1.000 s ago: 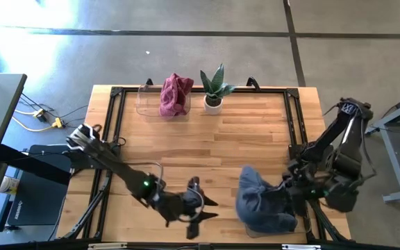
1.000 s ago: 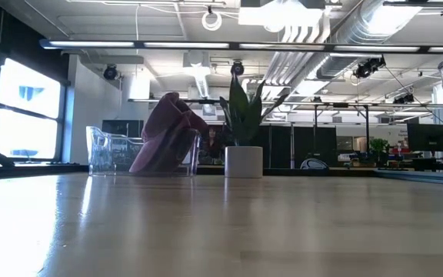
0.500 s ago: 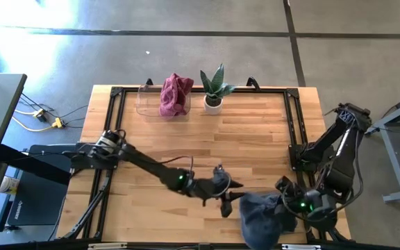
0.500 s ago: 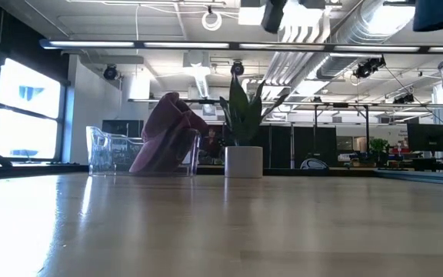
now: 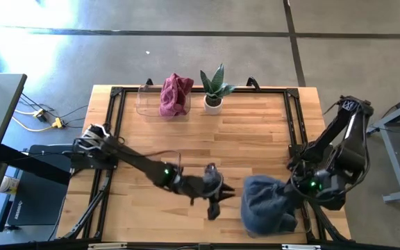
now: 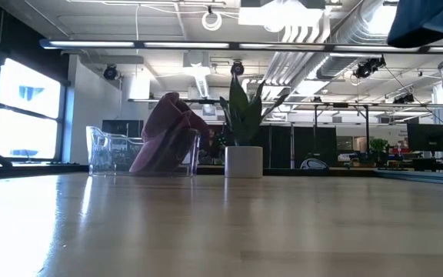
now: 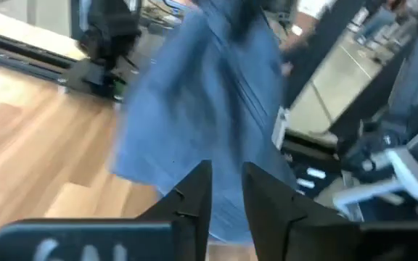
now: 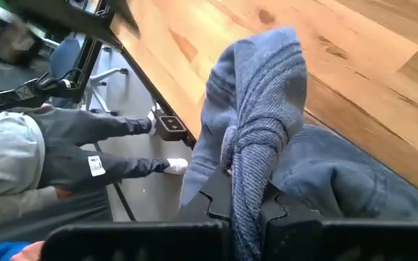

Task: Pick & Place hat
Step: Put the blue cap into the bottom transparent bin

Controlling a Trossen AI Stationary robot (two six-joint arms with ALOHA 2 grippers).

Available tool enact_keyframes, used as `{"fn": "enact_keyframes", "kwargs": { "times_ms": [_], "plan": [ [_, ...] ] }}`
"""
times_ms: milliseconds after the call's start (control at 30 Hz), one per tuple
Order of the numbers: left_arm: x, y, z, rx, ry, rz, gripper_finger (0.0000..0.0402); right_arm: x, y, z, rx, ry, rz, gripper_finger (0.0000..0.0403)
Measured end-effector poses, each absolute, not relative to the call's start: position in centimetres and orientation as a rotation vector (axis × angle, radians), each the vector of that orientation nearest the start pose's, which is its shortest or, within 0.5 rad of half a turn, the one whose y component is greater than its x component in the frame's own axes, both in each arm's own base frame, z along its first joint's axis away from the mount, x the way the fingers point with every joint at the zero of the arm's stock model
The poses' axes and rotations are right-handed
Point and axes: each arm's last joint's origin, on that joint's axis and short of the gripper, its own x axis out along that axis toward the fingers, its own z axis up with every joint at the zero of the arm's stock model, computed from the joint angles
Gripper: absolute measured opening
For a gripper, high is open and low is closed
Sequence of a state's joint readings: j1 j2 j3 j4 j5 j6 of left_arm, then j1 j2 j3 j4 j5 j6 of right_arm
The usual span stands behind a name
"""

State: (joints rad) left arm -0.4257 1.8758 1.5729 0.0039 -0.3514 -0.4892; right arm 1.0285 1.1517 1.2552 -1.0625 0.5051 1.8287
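1. Two grippers share this step: my right gripper [image 8: 247,206] is clenched on a fold of the blue knit hat [image 5: 266,203], which hangs off it at the near right of the table [image 5: 255,139], above the boards.
2. My left gripper [image 5: 212,196] sits just left of the hat, fingers [image 7: 191,199] a narrow gap apart and empty; whether they touch the fabric I cannot tell through the blur.
3. To do this well, I should keep the right grip firm, ease the left fingers onto a loose edge, and avoid tugging.
4. Counted: two hats, the blue one and a maroon hat [image 5: 175,94] in one clear bin [image 5: 144,101] at the far side; one potted plant [image 5: 214,87] right of it; at least two people past the near edge.
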Motion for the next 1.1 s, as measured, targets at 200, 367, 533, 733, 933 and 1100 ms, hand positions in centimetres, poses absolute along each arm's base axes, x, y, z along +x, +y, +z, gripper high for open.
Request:
{"fn": "enact_keyframes", "kwargs": {
  "times_ms": [200, 367, 533, 733, 933, 1100],
  "plan": [
    [42.9, -17.6, 27.9, -0.367, 0.235, 0.098, 0.0033, 10.9, 16.9, 35.3, 1.028, 0.878, -0.239, 0.0],
    [45.6, -16.9, 25.6, -0.438, 0.161, 0.064, 0.0009, 10.6, 18.0, 34.7, 1.025, 0.952, -0.235, 0.0],
    [49.0, -15.8, 24.3, -0.44, 0.162, 0.013, 0.0001, 10.3, 18.2, 34.7, 1.031, 0.977, -0.233, 0.0],
    [52.7, -14.9, 25.6, -0.401, 0.097, -0.053, 0.0001, 10.3, 18.3, 34.7, 1.061, 0.996, -0.228, 0.0],
    [54.7, -13.1, 27.2, -0.343, 0.129, -0.072, 0.0001, 9.8, 18.5, 34.6, 1.089, 1.064, -0.233, 0.0],
    [53.6, -12.8, 29.2, -0.21, 0.343, -0.049, 0.0, 9.2, 18.6, 34.4, 1.083, 1.127, -0.251, 0.0]
  ]
}}
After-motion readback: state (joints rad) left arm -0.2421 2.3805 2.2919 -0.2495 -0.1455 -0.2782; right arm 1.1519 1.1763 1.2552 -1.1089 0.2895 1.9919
